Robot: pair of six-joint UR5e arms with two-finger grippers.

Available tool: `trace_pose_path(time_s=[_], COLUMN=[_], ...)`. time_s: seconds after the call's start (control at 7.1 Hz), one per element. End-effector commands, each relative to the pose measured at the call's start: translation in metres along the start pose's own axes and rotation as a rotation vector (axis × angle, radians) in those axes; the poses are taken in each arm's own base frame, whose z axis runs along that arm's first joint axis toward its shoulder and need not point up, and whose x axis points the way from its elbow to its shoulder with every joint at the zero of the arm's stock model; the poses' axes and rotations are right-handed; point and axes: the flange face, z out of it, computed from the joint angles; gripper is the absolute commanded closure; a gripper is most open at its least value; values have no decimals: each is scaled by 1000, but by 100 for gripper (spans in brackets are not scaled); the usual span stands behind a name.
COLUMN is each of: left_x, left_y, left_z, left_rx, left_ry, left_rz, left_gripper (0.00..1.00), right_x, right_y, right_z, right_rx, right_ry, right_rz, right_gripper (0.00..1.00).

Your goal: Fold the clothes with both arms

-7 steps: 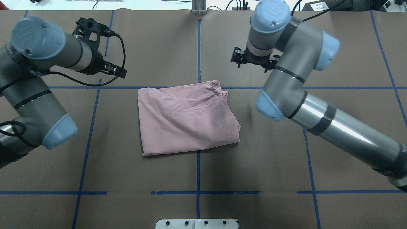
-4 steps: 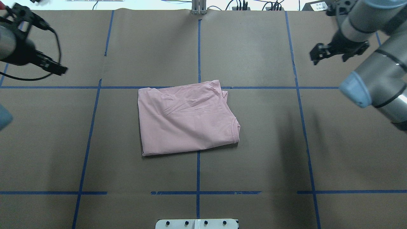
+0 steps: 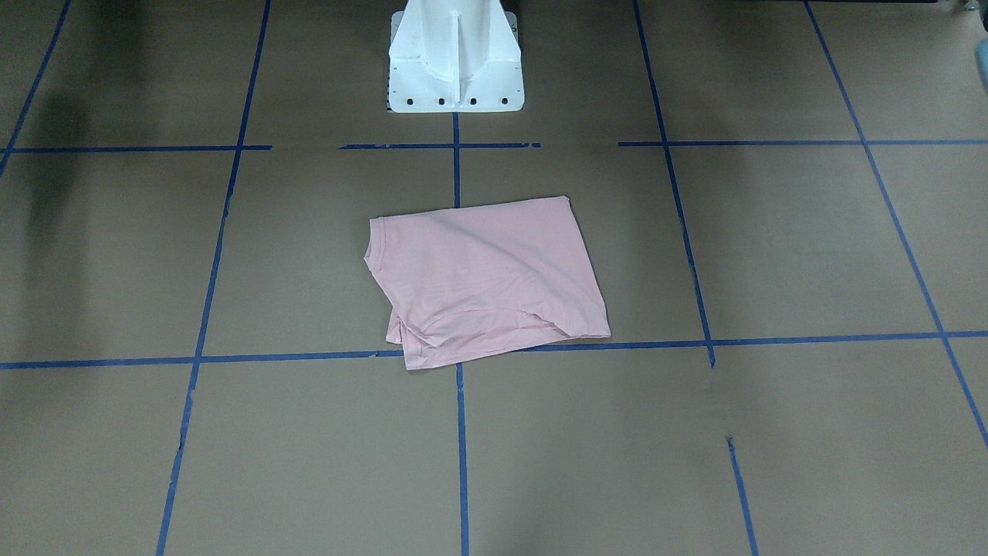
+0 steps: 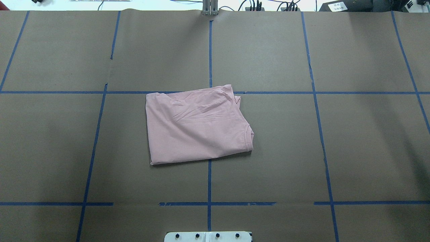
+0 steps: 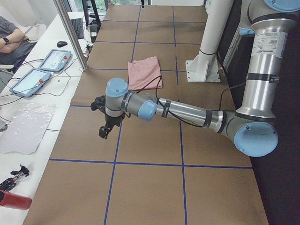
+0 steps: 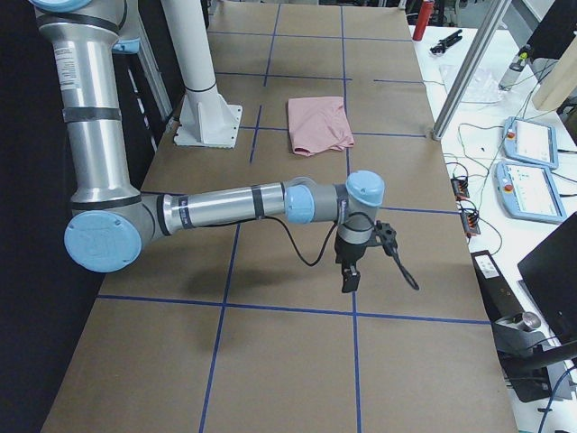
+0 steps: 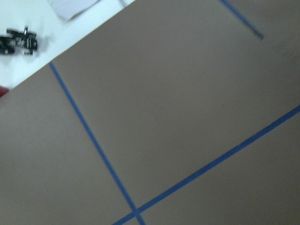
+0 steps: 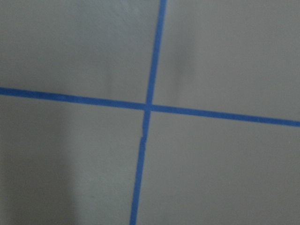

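The pink T-shirt lies folded in the middle of the counter, flat on the brown paper, with neither of my grippers touching it. It is a rough rectangle with the plain pink side up, and no print is on show. A stitched hem runs along the near end of the short edge on my right. The opposite short edge, on my left, is a straight, clean fold. The far half is creased with slanting wrinkles, and at the far right corner some under-layers poke out in a small bunch.

Its long axis runs across the counter from my left to my right, a little askew, with the hem end pointing to my right. It covers the centre blue tape line, and its far edge lies on the crossing line. The white pedestal base stands well apart from it on my side.

My left arm is stretched out low towards the counter's left end. The left gripper hangs fingers-down over bare paper, far from the shirt, and whether it is open or closed I cannot tell. My right arm mirrors that at the other end. The right gripper also points down over the paper, and I cannot tell its state either.
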Motion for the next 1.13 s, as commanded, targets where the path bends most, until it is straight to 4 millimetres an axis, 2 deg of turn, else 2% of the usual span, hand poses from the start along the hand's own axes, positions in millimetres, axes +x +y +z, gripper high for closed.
trace_pose_path(time_s=[0.0, 0.14, 0.28, 0.42, 0.56, 0.99], left_x=[-73, -77, -70, -63, -58, -46], left_y=[81, 99, 107, 95, 87, 68], left_z=[26, 36, 27, 23, 13, -2], left_rx=[-108, -172, -175, -217, -202, -158], left_ry=[29, 49, 62, 117, 115, 130], left_rz=[-206, -264, -288, -345, -330, -293], left_gripper=[0, 0, 0, 0, 0, 0], right_x=[47, 54, 55, 55, 62, 67], right_y=[48, 67, 73, 70, 74, 75], right_z=[37, 51, 50, 45, 41, 35], right_rx=[-33, -7, 6, 17, 28, 43], right_ry=[-102, -124, -136, -139, -141, -139], right_rz=[65, 56, 50, 49, 55, 63], right_gripper=[0, 0, 0, 0, 0, 0])
